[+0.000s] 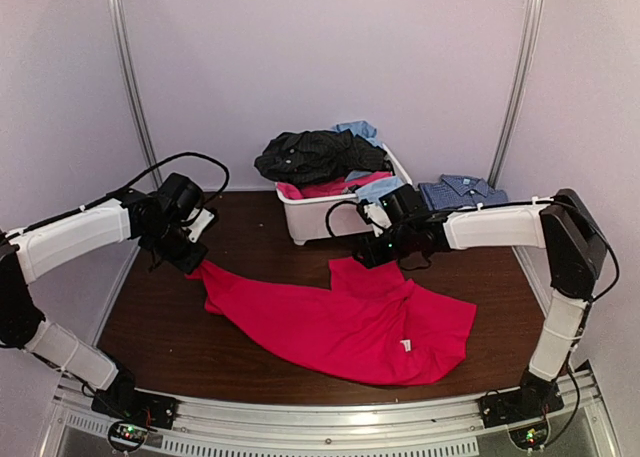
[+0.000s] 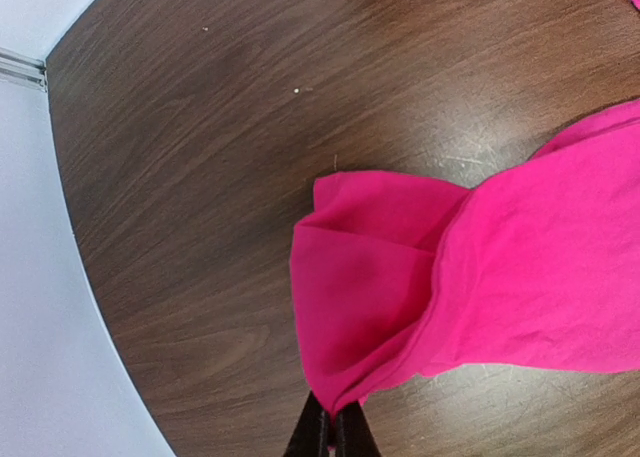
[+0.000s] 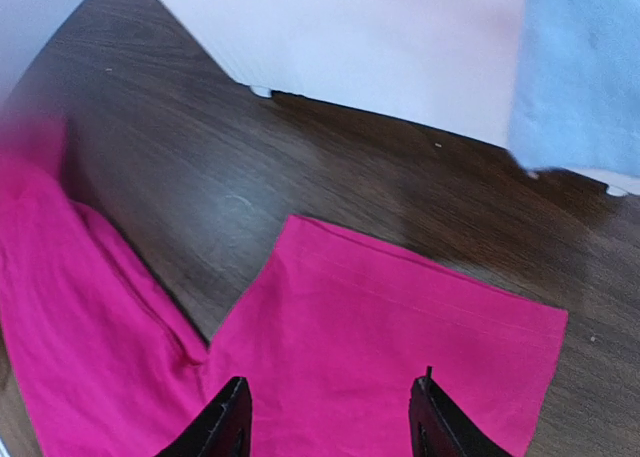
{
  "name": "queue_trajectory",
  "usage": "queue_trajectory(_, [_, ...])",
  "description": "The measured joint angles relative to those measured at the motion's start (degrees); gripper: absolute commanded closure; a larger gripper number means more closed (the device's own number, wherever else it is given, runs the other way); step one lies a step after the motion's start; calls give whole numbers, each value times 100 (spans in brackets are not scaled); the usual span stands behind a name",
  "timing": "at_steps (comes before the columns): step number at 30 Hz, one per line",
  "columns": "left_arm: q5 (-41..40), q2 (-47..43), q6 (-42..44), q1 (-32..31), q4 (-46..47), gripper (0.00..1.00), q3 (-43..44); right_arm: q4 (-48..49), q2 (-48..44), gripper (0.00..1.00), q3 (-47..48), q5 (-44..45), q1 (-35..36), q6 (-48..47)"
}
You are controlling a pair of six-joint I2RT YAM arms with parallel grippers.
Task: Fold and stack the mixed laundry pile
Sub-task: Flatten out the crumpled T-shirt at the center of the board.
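The left gripper (image 1: 188, 259) is clenched on the left corner of the pink-red garment (image 1: 340, 322), with bare dark wood table (image 1: 165, 327) around it. The soft, creased cloth spreads rightward. The right gripper (image 1: 378, 251), fingers spread, hovers over the garment's straight far hem, near the white tub (image 1: 310, 222) that holds the laundry pile (image 1: 315, 157). A checked shirt (image 1: 462, 190) lies far right.

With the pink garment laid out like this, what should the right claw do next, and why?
Probably lower and close on the pink garment: the right claw hangs open over its flap, while the left claw pinches the far end.
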Motion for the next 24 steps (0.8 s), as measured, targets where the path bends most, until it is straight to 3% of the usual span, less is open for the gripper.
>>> queue_trajectory(9, [72,-33,4,0,83,100,0,201,-72,48,-496,802,-522,-24])
queue_trajectory(15, [157,-9,4,0,127,100,0,348,46,45,-540,944,-944,-76])
queue_trajectory(24, [173,-9,4,0,131,100,0,457,708,38,-356,706,-990,-249])
